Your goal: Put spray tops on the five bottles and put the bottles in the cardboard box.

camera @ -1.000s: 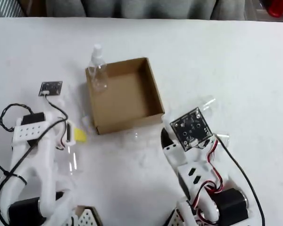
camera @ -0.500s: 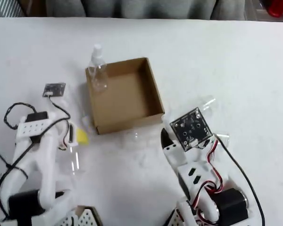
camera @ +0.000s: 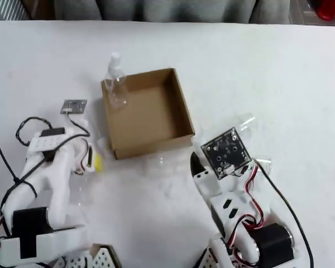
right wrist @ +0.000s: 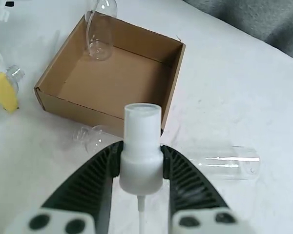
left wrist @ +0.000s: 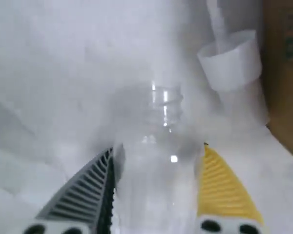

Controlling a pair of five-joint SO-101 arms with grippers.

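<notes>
Logging left claw (left wrist: 158,158): it was clamped on an uncapped bottle (left wrist: 158,195), neck pointing away from it, beside the cardboard box (camera: 151,146). Right claw (right wrist: 141,153): clamped on a spray top (right wrist: 142,124), tube toward its wrist. I judged the bottle lay well off to that claw's left.

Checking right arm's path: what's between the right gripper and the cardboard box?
A clear bottle lying on its side, just before the cardboard box near wall and ahead of the right gripper. The right wrist view shows it.
</notes>
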